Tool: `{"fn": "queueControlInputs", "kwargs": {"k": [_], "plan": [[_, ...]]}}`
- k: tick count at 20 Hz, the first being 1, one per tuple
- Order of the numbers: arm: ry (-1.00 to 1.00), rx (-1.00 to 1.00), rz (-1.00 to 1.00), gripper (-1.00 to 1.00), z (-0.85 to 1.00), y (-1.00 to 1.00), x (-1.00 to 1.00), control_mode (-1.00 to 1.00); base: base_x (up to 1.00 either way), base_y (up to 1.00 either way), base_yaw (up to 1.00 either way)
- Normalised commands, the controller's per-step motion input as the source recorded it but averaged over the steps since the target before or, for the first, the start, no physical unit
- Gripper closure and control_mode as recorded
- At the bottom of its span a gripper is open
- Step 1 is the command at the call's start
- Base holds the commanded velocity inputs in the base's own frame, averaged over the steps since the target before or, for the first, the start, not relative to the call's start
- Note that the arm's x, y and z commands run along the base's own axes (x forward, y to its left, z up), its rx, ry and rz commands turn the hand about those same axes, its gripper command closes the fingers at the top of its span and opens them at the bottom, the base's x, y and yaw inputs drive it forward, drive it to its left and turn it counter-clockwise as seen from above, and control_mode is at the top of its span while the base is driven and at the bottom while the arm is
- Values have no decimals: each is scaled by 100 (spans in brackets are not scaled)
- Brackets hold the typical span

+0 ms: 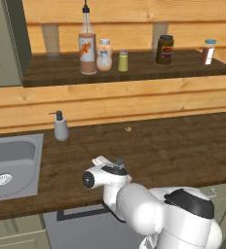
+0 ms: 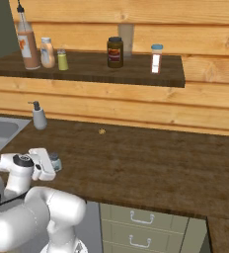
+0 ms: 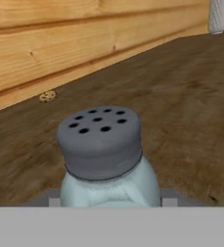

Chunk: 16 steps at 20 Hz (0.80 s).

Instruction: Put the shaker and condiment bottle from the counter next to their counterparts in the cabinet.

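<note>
Light plank wall (image 1: 134, 102), perhaps pine

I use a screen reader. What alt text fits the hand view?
A pale-blue shaker with a holed grey cap stands close up between the gripper fingers, on the dark wood counter. A small cookie lies behind it by the plank wall.

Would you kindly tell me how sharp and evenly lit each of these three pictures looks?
Left base view: flat, even light, with no glare on the sink. Right base view: just as even, and the jar on the shelf stays fairly crisp. Hand view: the shaker looms large and slightly soft at close range; the crumb-like speck behind it is blurry.
</note>
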Motion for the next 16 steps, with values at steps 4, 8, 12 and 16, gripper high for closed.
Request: {"fn": "queueControlInputs", "kwargs": {"k": [4, 8, 12, 16], "plan": [[1, 0, -1, 100, 0, -14, 31, -100, 0, 0, 0], [1, 0, -6, 100, 18, -4, 8, -100, 0, 0, 0], [0, 0, -1, 100, 34, -4, 12, -100, 0, 0, 0], [5, 0, 0, 100, 75, -13, 6, -100, 0, 0, 0]]}}
